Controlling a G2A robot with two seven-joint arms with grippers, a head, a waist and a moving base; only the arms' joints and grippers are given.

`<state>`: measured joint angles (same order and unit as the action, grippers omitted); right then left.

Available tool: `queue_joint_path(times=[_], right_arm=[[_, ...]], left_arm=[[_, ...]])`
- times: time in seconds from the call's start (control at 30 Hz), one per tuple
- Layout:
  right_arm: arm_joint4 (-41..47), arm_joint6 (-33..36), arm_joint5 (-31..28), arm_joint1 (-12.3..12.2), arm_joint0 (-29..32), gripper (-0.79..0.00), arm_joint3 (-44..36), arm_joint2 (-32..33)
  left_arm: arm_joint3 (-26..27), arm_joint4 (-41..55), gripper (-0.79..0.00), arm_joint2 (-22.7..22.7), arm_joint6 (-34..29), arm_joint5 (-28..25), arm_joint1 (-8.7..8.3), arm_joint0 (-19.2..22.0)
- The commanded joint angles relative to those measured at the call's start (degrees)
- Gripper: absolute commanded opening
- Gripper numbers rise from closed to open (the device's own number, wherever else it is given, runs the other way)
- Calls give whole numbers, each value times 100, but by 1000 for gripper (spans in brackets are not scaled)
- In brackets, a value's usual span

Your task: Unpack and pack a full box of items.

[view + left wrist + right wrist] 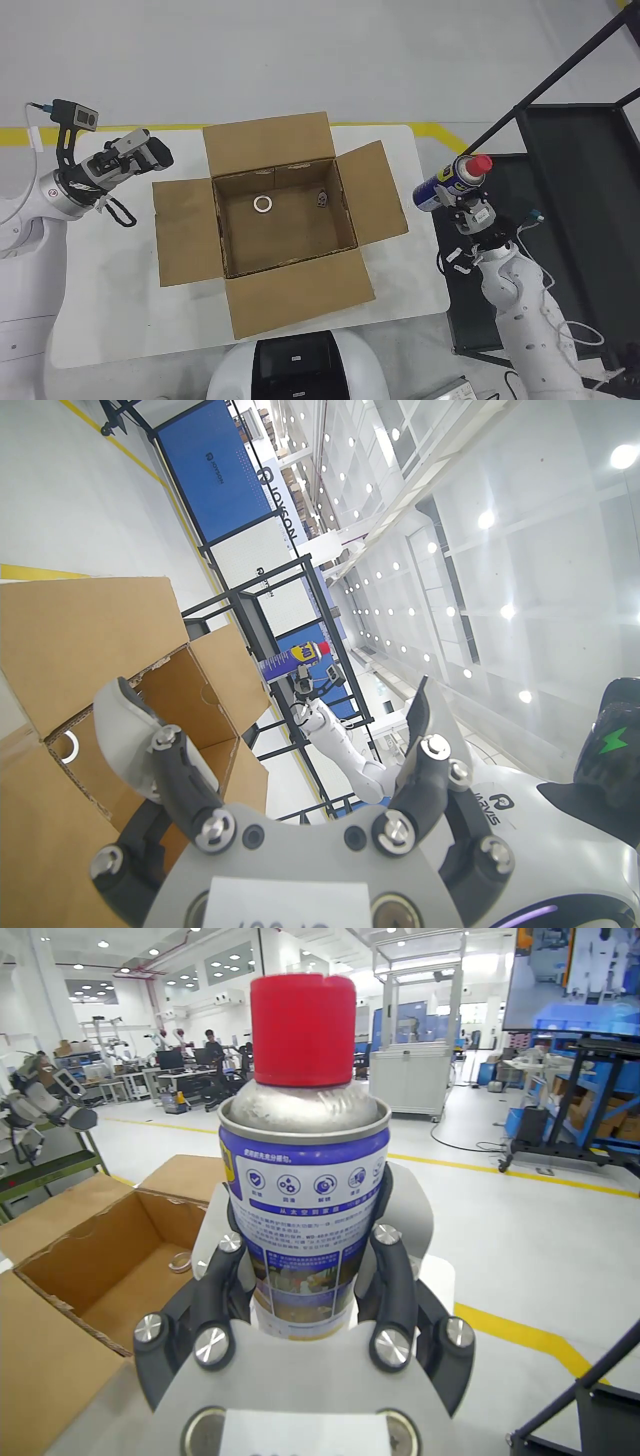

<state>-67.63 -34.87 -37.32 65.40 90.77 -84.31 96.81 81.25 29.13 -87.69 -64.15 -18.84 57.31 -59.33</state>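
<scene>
An open cardboard box (270,145) stands in the middle of the white table (110,310), all flaps folded out. On its floor lie a tape ring (262,204) and a small dark item (321,197). My right gripper (468,205) is shut on a blue spray can (452,183) with a red cap, held in the air off the table's right edge. The right wrist view has the can (305,1168) upright between the fingers, with the box (75,1228) and ring (180,1261) beyond. My left gripper (150,152) hangs open and empty left of the box (100,640).
A black metal rack (570,160) stands to the right of the table, under and behind the right arm. A yellow line runs along the floor behind the table. Bare tabletop lies to the left of the box and in front of it.
</scene>
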Motion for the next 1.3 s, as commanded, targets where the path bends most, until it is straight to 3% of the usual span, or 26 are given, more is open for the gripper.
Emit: queue_joint_path(times=[0.0,0.6,0.9,1.27], right_arm=[[-139,-221,126,15,-98,-785,318,-101],[-869,-1895,904,282,-1636,-785,3739,-1320],[-1006,-2127,1163,452,-2362,-785,4915,-1798],[-923,-2497,1158,611,-2842,-785,5870,-2092]], left_arm=[[0,0,0,0,0,0,0,0],[0,0,0,0,0,0,0,0],[0,0,0,0,0,0,0,0],[0,0,0,0,0,0,0,0]])
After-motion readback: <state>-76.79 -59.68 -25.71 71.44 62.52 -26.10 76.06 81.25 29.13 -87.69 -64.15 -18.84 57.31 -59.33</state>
